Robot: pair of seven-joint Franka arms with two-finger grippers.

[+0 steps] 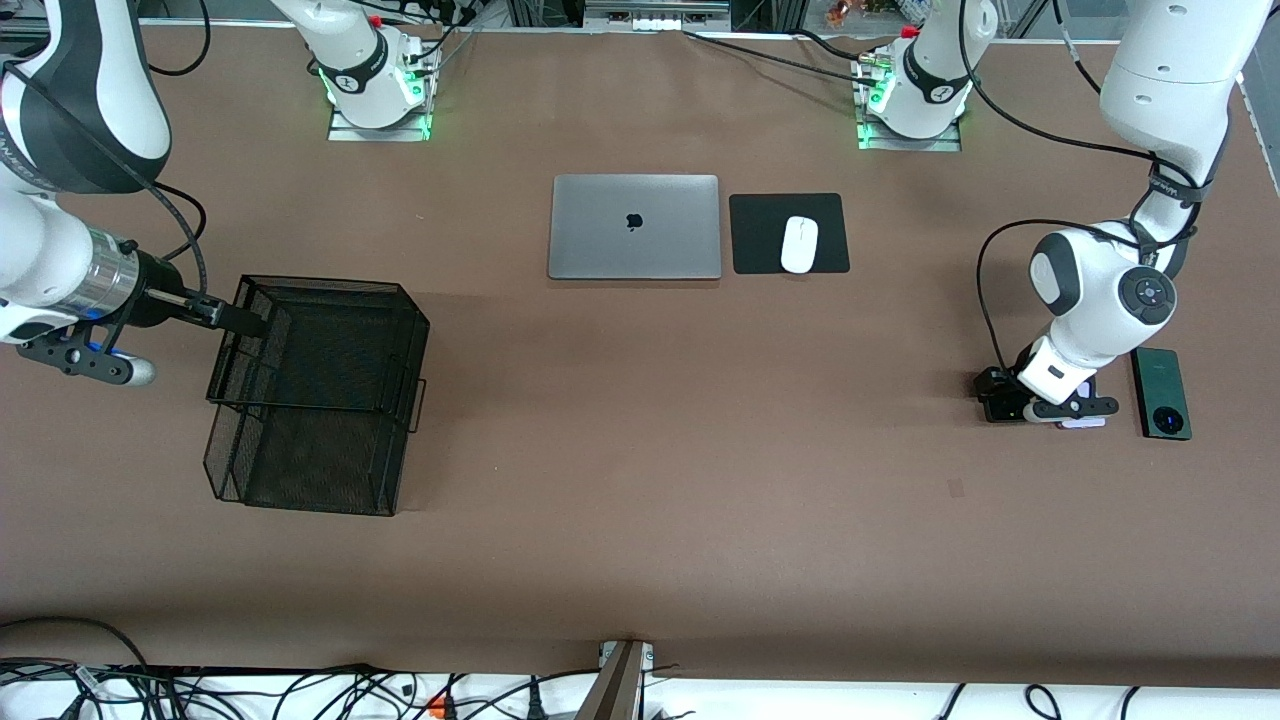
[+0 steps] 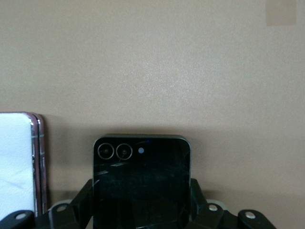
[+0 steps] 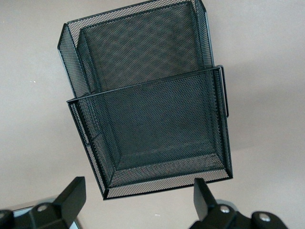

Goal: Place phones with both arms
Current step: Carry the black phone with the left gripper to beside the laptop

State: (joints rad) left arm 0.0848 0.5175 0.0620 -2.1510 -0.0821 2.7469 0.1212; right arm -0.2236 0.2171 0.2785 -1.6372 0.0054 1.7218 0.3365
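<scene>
The small squarish black phone (image 2: pixel 141 183) (two round lenses near one edge) lies flat at the left arm's end of the table, just beside the pale lilac-white phone (image 2: pixel 18 162), with the longer dark green phone (image 1: pixel 1161 393) and its round camera ring lying flat near them.

laptop (image 1: pixel 634 226) beside mouse (image 1: pixel 799 244) on pad (image 1: pixel 760 235), near the arm bases | mesh basket (image 1: pixel 315 393) at right arm's end of tabletop (image 1: pixel 640 480) | three phones side by side at left arm's end, long phone (image 1: pixel 1161 393) outermost
</scene>
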